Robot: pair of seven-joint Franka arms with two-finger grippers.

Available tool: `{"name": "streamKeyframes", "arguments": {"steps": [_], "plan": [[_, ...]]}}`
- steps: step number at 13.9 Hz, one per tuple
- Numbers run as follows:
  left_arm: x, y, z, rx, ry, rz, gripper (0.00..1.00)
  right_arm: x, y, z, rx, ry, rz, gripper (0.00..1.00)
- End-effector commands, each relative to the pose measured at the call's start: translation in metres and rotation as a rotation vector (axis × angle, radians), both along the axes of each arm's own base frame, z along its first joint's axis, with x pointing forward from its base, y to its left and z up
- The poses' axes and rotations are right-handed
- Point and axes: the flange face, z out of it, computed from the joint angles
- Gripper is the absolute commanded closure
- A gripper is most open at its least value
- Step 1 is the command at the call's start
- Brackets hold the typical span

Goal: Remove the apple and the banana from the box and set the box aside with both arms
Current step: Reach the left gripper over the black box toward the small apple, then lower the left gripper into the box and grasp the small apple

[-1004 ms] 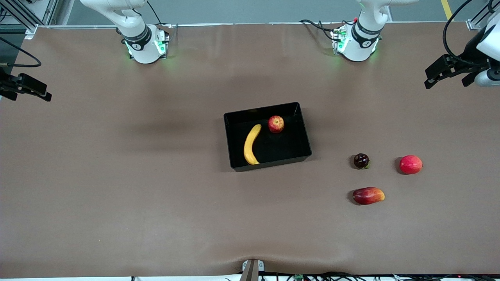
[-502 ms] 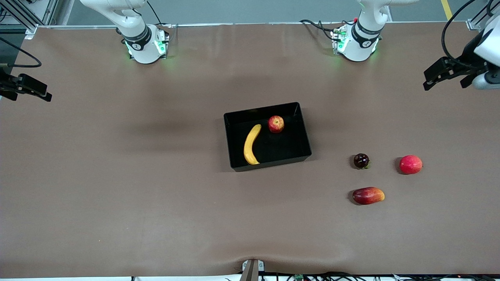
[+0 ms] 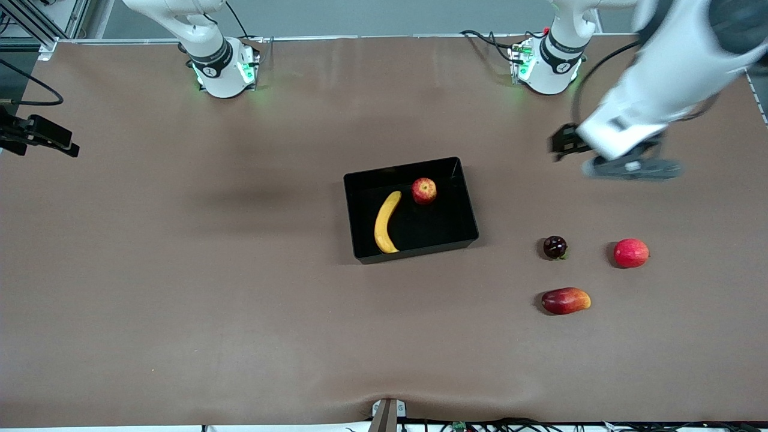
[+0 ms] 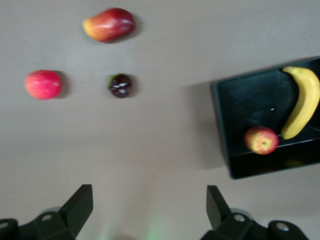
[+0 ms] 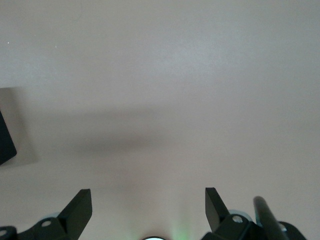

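The black box [image 3: 415,254] sits at the table's middle. The yellow banana [image 3: 386,221] and the red apple with yellowish patches [image 3: 424,190] lie inside it, apart from each other. My left gripper [image 3: 630,168] is open and empty, blurred, over bare table between the left arm's base and the loose fruits. In the left wrist view my left gripper [image 4: 148,207] is wide open, with the box [image 4: 235,165], banana [image 4: 302,100] and apple [image 4: 261,140] in sight. My right gripper [image 3: 66,144] waits open and empty at the right arm's end of the table; it also shows open in the right wrist view [image 5: 148,207].
Three loose fruits lie toward the left arm's end: a dark round fruit [image 3: 555,247], a plain red round fruit [image 3: 630,252] and an oblong red-orange fruit [image 3: 565,300], nearest the front camera. A black corner [image 5: 5,142] shows in the right wrist view.
My left arm has swung in fast from the table's edge at its end toward the middle. The right arm, box and fruits have not moved.
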Motion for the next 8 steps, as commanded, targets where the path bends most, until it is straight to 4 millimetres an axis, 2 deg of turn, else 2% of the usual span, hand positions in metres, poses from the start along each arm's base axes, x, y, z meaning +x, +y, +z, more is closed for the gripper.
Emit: {"name": "streamKeyframes", "arguments": {"steps": [1,3,5,6,8], "plan": [[0.002,-0.046,-0.042,-0.019,-0.008,0.083,0.0,0.002,-0.004,0.0,-0.002,-0.001,-0.001,0.0],[-0.007,-0.084,-0.075,-0.034,-0.021,0.119,0.0,0.001,-0.003,0.0,-0.002,0.003,0.001,0.0],[-0.019,-0.117,-0.116,-0.041,-0.008,0.148,0.0,0.001,-0.004,0.0,-0.002,0.003,-0.001,0.0],[-0.029,-0.14,-0.135,-0.04,0.001,0.185,0.0,0.001,-0.004,0.0,-0.002,0.003,-0.001,0.0],[-0.036,-0.167,-0.171,-0.025,0.009,0.262,0.0,0.001,-0.004,0.001,-0.003,0.003,-0.001,0.0]]}}
